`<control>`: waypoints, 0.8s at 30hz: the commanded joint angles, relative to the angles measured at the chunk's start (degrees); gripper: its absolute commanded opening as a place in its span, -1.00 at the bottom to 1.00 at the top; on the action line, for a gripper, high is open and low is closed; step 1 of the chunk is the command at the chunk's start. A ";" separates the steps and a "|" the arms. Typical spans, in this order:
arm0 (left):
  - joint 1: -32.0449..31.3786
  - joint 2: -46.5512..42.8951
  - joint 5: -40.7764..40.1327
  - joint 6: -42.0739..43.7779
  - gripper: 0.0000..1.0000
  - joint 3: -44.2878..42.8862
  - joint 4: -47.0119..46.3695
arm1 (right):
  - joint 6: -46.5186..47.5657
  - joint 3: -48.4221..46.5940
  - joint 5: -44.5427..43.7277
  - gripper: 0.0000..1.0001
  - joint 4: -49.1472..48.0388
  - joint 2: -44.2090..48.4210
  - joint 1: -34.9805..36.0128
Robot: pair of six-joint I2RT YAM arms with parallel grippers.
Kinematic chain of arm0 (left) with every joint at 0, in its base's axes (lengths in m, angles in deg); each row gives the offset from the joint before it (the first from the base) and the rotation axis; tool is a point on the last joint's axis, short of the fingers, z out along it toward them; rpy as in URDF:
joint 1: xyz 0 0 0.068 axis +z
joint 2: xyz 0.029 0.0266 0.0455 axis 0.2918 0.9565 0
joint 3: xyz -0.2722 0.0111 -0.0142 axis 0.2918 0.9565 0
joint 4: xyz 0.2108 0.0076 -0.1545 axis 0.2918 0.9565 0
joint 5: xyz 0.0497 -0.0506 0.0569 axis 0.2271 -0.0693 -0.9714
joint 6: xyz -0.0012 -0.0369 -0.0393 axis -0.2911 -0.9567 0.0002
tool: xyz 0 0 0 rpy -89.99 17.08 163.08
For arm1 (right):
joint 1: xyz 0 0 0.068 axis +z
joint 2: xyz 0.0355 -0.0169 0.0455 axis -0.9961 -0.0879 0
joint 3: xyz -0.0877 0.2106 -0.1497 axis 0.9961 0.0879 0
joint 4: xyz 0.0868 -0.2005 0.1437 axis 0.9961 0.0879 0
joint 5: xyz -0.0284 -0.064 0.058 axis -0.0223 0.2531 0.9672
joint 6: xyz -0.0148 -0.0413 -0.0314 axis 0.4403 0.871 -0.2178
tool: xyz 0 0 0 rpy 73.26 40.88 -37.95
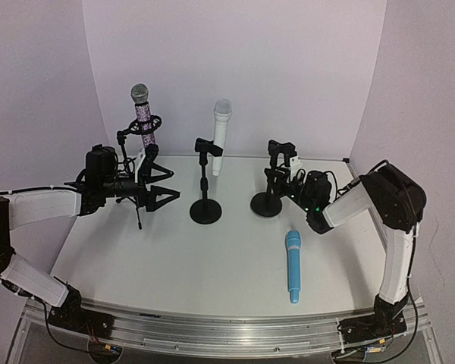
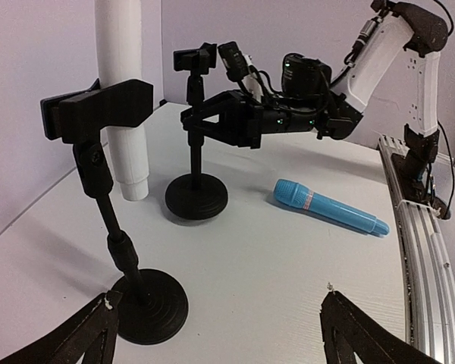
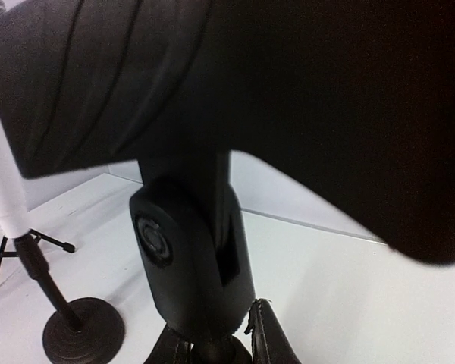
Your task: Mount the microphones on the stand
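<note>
The light blue microphone (image 1: 293, 266) lies flat on the table at front right; it also shows in the left wrist view (image 2: 330, 208). The white microphone (image 1: 221, 138) stands upright against the clip of the middle stand (image 1: 205, 186); I cannot tell whether the clip (image 2: 98, 110) holds it. The glittery purple microphone (image 1: 143, 115) sits in the tripod stand's mount (image 1: 146, 125) at left. My left gripper (image 1: 161, 186) is open wide and empty, between the tripod and the middle stand (image 2: 218, 297). My right gripper (image 1: 277, 180) is shut on the post of the right stand (image 1: 267, 202), under its empty clip (image 3: 212, 91).
The tripod's legs (image 1: 136, 208) spread close to my left gripper. The round bases of the middle stand (image 2: 148, 303) and the right stand (image 2: 196, 201) sit on the table. A metal rail (image 1: 227, 330) runs along the front edge. Walls close the back and sides.
</note>
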 commanded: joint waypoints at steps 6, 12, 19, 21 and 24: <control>0.30 -8.32 0.98 1.63 0.85 -0.30 0.39 | 8.59 7.13 -19.63 -1.00 -3.14 16.04 20.06; 0.28 -10.92 2.25 2.03 0.85 1.05 0.70 | 11.92 7.51 -30.45 -1.00 -3.11 15.90 34.20; 0.28 -11.33 4.19 1.74 0.85 1.54 0.59 | 7.23 4.65 -34.64 -1.00 -6.94 8.32 40.41; 0.28 -11.33 4.82 1.64 0.85 1.66 0.33 | 4.86 3.76 -35.21 -1.00 -7.78 6.01 41.08; 0.28 -11.35 5.03 1.55 0.85 1.76 0.18 | 3.57 1.89 -36.66 -1.00 -8.91 2.01 42.04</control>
